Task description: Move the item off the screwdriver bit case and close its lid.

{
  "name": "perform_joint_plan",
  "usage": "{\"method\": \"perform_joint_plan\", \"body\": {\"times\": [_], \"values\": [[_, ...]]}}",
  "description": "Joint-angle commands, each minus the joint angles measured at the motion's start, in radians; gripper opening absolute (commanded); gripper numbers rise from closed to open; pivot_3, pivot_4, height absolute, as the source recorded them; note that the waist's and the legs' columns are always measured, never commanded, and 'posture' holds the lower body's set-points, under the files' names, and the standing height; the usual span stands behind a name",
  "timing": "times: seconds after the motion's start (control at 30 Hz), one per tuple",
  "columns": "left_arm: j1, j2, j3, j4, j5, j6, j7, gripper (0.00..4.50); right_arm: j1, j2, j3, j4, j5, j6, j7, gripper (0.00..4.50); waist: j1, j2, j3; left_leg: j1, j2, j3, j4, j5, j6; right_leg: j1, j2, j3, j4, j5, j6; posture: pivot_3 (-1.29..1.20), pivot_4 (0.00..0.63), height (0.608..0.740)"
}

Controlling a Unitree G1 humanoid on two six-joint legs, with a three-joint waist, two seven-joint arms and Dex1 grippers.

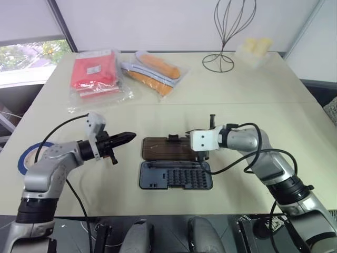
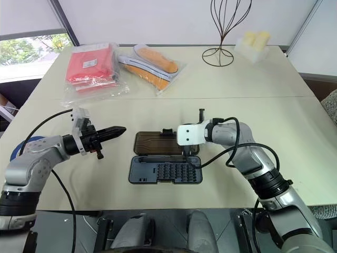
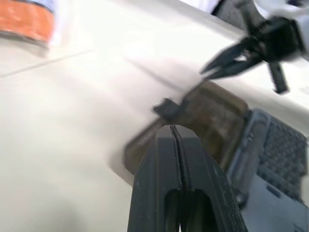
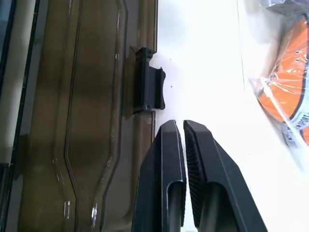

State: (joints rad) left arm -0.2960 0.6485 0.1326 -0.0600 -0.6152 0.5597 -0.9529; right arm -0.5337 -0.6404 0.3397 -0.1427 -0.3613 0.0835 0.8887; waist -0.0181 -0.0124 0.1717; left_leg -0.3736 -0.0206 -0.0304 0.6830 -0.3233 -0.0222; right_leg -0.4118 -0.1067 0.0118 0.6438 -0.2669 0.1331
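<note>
**Closing the lid is the step left**

Lying open on the bench (image 1: 295, 113), the screwdriver bit case (image 1: 176, 176) is showing nothing on top of it, so the first half of the job looks done. The item, a blue tape roll (image 1: 27, 154), is sitting at the bench's left edge, well apart from the case and partly behind the left arm. The lid (image 1: 167, 149) is resting flat on the far side of the tray, its black latch tab (image 4: 148, 86) pointing away from the tray, so swinging it over is still to come.

The left claw (image 1: 128, 138) is hovering left of the lid with its fingers pressed together, pinching nothing. The right claw (image 4: 182, 126) is hanging just beside the lid's latch edge, also pressed together and empty.

Counting: one case, one lid, one tape roll, two clear bags of goods (image 1: 97, 76), one wire stand (image 1: 225, 31).
</note>
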Motion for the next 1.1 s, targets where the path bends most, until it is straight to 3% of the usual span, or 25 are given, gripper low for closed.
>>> {"method": "perform_joint_plan", "body": {"times": [0.03,0.23,0.43,0.77,0.9,0.93,1.0,1.07,1.1], "values": [[-0.035,0.000,0.002,0.043,0.030,-0.034,-0.006,0.00,-0.009,-0.005,-0.023,-0.049,-0.003,0.010,-0.008,0.18,0.001,0.000,0.000,0.000,0.000,0.000,0.000,0.000,0.000,0.000,0.000,0.000,0.000,0.000,0.000,0.00,0.150,0.740],[-0.037,-0.016,-0.036,-0.011,0.017,-0.008,-0.042,0.00,-0.027,0.053,-0.051,-0.019,0.064,0.125,0.000,0.18,0.001,0.000,0.000,-0.001,0.000,0.000,0.000,0.000,0.000,0.000,0.000,0.000,-0.001,0.000,0.000,0.00,0.150,0.740],[0.027,0.034,-0.122,-0.117,0.025,0.035,-0.132,0.00,-0.118,0.112,-0.084,0.041,0.188,0.325,0.063,0.18,-0.003,0.000,0.001,-0.001,0.000,0.000,0.000,0.000,0.000,0.000,0.000,0.000,-0.001,0.000,0.000,0.00,0.150,0.740],[0.124,0.077,-0.219,-0.178,0.096,-0.016,-0.194,0.00,-0.196,0.064,0.001,0.182,0.232,0.301,0.215,0.18,0.001,0.001,0.001,-0.001,0.000,0.000,-0.002,0.000,0.000,0.000,0.000,0.000,-0.005,0.000,0.000,0.00,0.150,0.740],[0.137,0.072,-0.229,-0.188,0.107,-0.025,-0.189,0.00,-0.250,0.074,0.006,0.290,0.232,0.255,0.223,1.06,-0.001,0.001,0.001,-0.001,0.000,0.000,-0.002,0.000,0.000,0.000,0.000,0.000,-0.005,0.000,0.000,0.00,0.150,0.740],[0.140,0.070,-0.229,-0.191,0.107,-0.024,-0.187,0.00,-0.265,0.074,0.010,0.316,0.227,0.238,0.224,1.57,-0.002,0.001,0.001,-0.001,0.000,0.000,-0.002,0.000,0.000,0.000,0.000,0.000,-0.005,0.000,0.000,0.00,0.150,0.740],[0.145,0.067,-0.232,-0.197,0.107,-0.024,-0.183,0.00,-0.286,0.072,0.017,0.357,0.221,0.206,0.230,2.02,-0.002,0.001,0.001,-0.001,0.000,0.000,-0.002,0.000,0.000,0.000,0.000,0.000,-0.005,0.000,0.000,0.00,0.150,0.740],[0.149,0.063,-0.236,-0.198,0.113,-0.028,-0.180,0.00,-0.304,0.069,0.025,0.396,0.214,0.170,0.238,2.89,-0.002,0.001,0.001,-0.001,0.000,0.000,-0.002,0.000,0.000,0.000,0.000,0.000,-0.005,0.000,0.000,0.00,0.150,0.740],[0.149,0.060,-0.239,-0.196,0.117,-0.032,-0.179,0.00,-0.314,0.069,0.028,0.417,0.213,0.158,0.246,3.09,-0.002,0.001,0.001,-0.001,0.000,0.000,-0.002,0.000,0.000,0.000,0.000,0.000,-0.005,0.000,0.000,0.00,0.150,0.740]]}}
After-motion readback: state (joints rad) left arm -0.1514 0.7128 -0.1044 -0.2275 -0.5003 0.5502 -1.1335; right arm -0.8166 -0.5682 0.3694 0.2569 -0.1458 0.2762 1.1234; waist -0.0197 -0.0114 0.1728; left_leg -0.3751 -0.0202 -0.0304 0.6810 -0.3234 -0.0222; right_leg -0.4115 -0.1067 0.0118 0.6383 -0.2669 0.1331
